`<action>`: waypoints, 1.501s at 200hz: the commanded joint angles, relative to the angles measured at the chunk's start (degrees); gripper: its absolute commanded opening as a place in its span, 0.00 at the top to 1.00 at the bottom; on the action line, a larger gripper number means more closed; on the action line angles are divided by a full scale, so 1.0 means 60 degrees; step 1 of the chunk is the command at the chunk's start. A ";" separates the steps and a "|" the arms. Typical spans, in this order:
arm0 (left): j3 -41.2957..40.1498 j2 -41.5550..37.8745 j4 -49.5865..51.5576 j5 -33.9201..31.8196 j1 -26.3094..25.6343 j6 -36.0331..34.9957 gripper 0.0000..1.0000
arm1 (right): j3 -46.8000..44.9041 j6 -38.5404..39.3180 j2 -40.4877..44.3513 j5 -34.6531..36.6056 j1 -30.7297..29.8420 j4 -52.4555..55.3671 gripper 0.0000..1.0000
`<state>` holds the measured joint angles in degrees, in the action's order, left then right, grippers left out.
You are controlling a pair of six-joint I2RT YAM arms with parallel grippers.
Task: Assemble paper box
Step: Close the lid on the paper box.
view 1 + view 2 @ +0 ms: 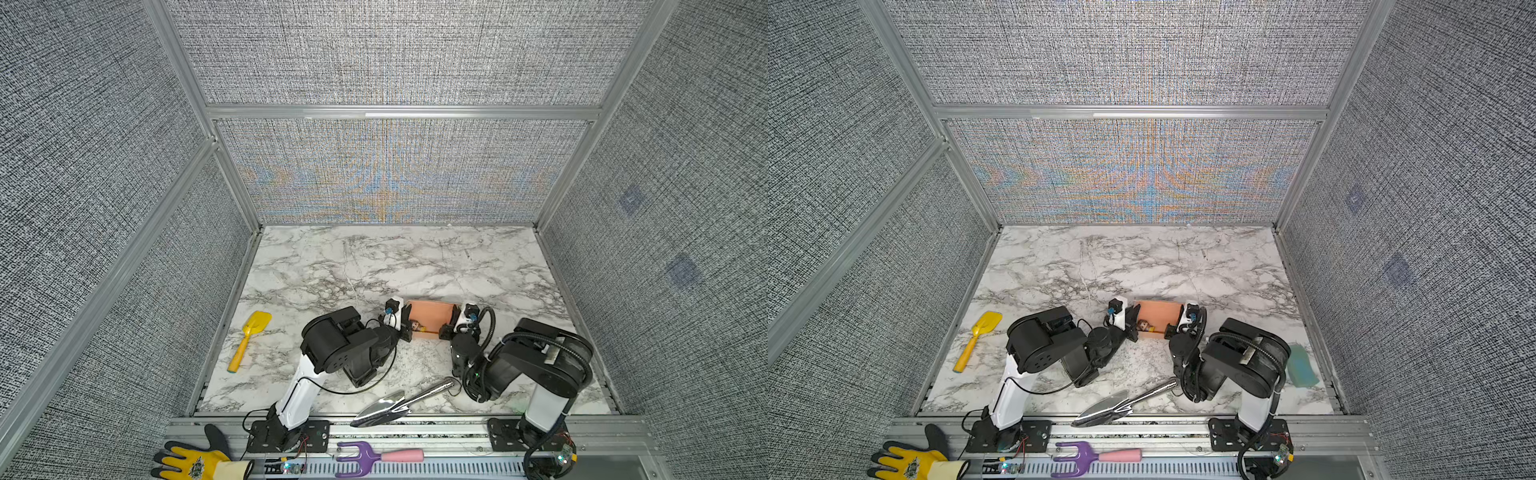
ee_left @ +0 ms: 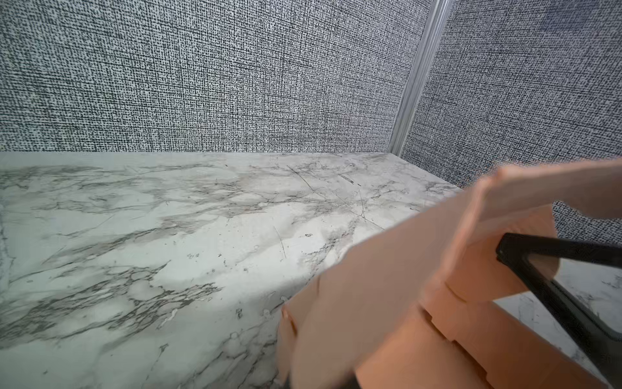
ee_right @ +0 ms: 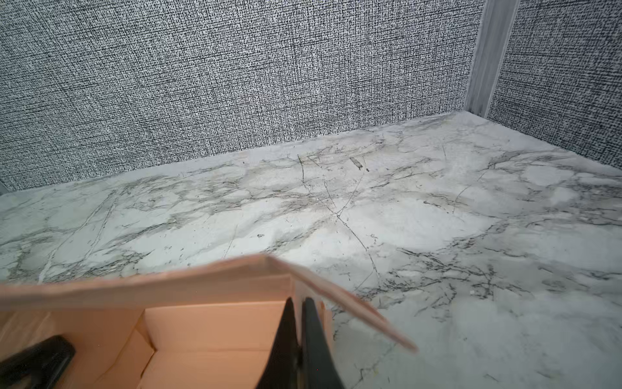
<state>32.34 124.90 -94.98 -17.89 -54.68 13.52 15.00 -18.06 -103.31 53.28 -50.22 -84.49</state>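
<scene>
Nearest the camera, a glove and a fork are laid at the front rail, as seen in both top views. A trowel is laid across the front edge of the table, between the two arm bases. A shovel is seen near the table's left edge, well apart from the rest. In a top view, a sponge is seen by the right edge, partly hidden by the right arm.

The box is set on the table just beyond the arms, with its top open, and is gripped at both ends. The left gripper is closed on the left end. In the left wrist view one finger is pressed against a scalloped flap, and the other finger is hidden. The right gripper is clamped on the right end wall. In the right wrist view its fingers are seen tight together, with the wall pinched between them. A loose flap is stuck out past that corner. A small figure is seen inside the box, near the left end.
</scene>
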 commanded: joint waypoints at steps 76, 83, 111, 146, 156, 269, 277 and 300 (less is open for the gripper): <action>-0.0520 -0.0036 -0.1160 0.0792 -0.0145 -0.0285 0.73 | 0.0079 0.0161 -0.0573 -0.1130 -0.0046 -0.0741 1.00; -0.0603 -0.0084 -0.1144 0.0813 -0.0145 -0.0283 0.69 | 0.0073 0.0168 -0.0586 -0.1119 -0.0053 -0.0746 1.00; -0.1035 -0.0443 -0.1154 0.0864 -0.0145 -0.0224 0.50 | 0.0014 0.0201 -0.0523 -0.1086 -0.0044 -0.0738 1.00; -0.1631 -0.1012 -0.1154 0.1086 -0.0146 -0.0098 0.43 | 0.0003 0.0195 -0.0567 -0.1057 -0.0051 -0.0752 1.00; -0.1825 -0.1200 -0.1153 0.1182 -0.0138 -0.0051 0.42 | -0.0003 0.0208 -0.0545 -0.1072 -0.0050 -0.0748 1.00; -0.4137 -0.4272 -0.0696 0.1933 0.0178 0.0868 0.39 | 0.0016 0.0348 -0.0581 -0.1174 -0.0046 -0.0745 1.00; -0.4348 -0.4833 -0.0266 0.1854 0.0285 0.1053 0.40 | 0.0009 0.0345 -0.0607 -0.1187 -0.0042 -0.0731 1.00; -0.4326 -0.7140 0.2845 0.1669 0.0604 0.1424 0.41 | 0.0033 0.0342 -0.0659 -0.1232 -0.0050 -0.0756 1.00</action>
<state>6.13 92.05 -91.35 -6.72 -52.47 18.90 15.14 -15.94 -106.89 47.05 -50.37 -89.25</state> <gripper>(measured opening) 0.585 0.049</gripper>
